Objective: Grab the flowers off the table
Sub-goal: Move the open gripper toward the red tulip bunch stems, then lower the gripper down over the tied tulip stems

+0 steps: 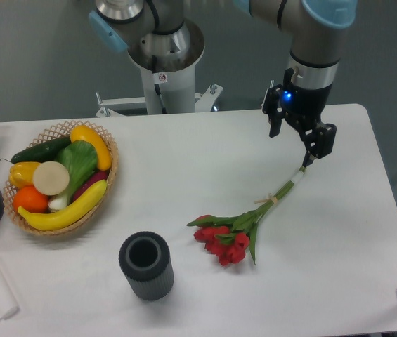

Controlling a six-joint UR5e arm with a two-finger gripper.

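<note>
From my station I saw the claw (303, 144) near the far right corner of the tabletop (339, 232), its fingers wide open and clear of the flowers (244, 225). The stems slanted down toward the near edge, where the red blooms lay on the tabletop. A dark ribbed cup (146, 265) stood by the near edge, well apart from them. A basket (61, 175) of fruit and vegetables sat toward the left edge.

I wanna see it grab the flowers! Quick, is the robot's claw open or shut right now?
Gripper: wide open and clear of the flowers; the red blooms still rest on the table.
</note>
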